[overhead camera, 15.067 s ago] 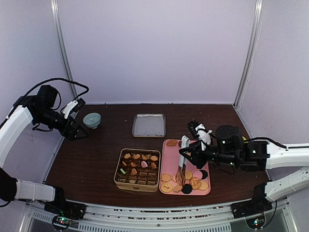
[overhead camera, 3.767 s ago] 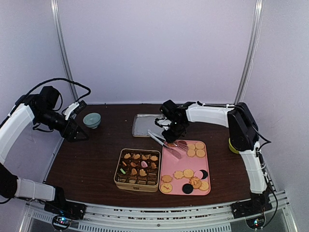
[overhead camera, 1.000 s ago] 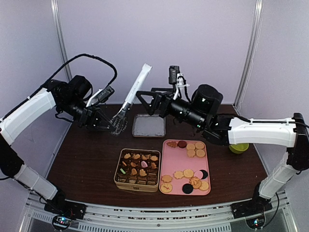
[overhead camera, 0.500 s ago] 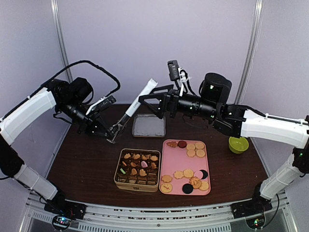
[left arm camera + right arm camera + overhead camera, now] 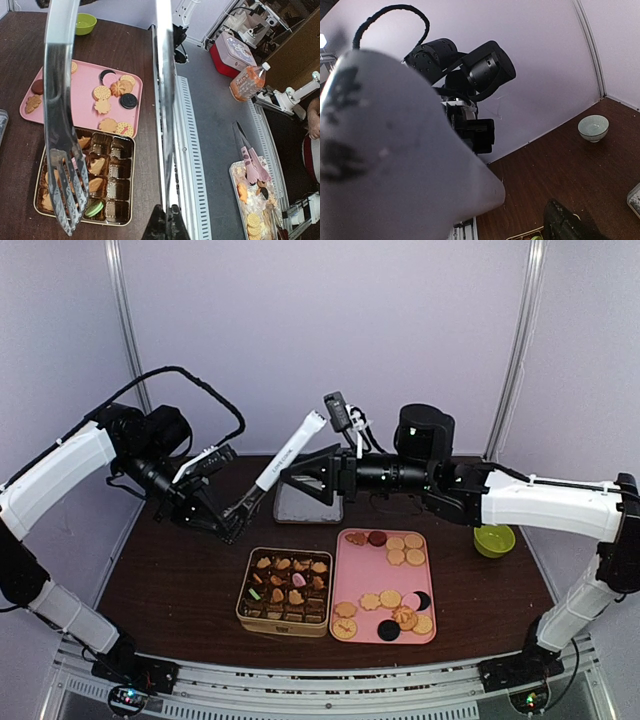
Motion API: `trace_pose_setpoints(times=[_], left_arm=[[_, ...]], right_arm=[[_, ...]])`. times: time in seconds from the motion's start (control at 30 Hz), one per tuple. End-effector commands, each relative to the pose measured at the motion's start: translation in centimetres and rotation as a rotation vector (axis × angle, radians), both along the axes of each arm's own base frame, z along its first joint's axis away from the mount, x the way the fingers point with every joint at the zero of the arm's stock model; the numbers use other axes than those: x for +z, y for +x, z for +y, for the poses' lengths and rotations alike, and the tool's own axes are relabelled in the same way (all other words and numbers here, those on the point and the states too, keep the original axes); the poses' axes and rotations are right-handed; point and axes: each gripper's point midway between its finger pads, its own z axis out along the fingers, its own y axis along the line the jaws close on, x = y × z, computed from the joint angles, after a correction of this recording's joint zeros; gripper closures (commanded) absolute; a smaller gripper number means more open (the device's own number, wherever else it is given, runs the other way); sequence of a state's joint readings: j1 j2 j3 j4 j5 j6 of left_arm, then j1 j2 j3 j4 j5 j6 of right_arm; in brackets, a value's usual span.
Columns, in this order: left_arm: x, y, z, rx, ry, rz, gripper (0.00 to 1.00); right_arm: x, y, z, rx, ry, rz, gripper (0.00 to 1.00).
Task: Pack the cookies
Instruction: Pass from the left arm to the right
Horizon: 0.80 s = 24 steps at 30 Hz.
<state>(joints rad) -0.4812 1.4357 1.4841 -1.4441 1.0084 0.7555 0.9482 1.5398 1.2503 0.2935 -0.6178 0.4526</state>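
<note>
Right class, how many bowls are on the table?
2: a lime green bowl near the table's right edge; a pale bowl showing only in the right wrist view.

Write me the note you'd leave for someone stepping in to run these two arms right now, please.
Left gripper: shut on the tongs, holding them tilted in the air by their lower end.
Right gripper: beside the tongs' handle; open.
Cookies: many loose on the pink tray, others already in the compartment box.
Done: box partly filled, some compartments empty.
Left: move the tray's cookies into the box.
</note>
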Motion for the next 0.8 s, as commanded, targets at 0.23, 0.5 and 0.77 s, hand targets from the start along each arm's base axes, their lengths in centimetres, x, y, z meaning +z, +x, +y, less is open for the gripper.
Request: trace_pose_setpoints(times=[0.23, 0.5, 0.77], left_arm=[[1.7, -1.0, -0.4, -0.040, -0.054, -0.027, 1.00], [0.6, 0.4, -0.5, 0.018, -0.018, -0.071, 1.00], [-0.6, 2.9, -0.7, 0.115, 0.035, -0.120, 1.00]], right_arm=[[3.1, -1.1, 2.3, 0.092, 0.147, -0.008, 0.35], [3.3, -1.4, 2.5, 0.119, 0.164, 0.024, 0.50], [3.6, -1.5, 2.6, 0.087, 0.170, 0.004, 0.46]])
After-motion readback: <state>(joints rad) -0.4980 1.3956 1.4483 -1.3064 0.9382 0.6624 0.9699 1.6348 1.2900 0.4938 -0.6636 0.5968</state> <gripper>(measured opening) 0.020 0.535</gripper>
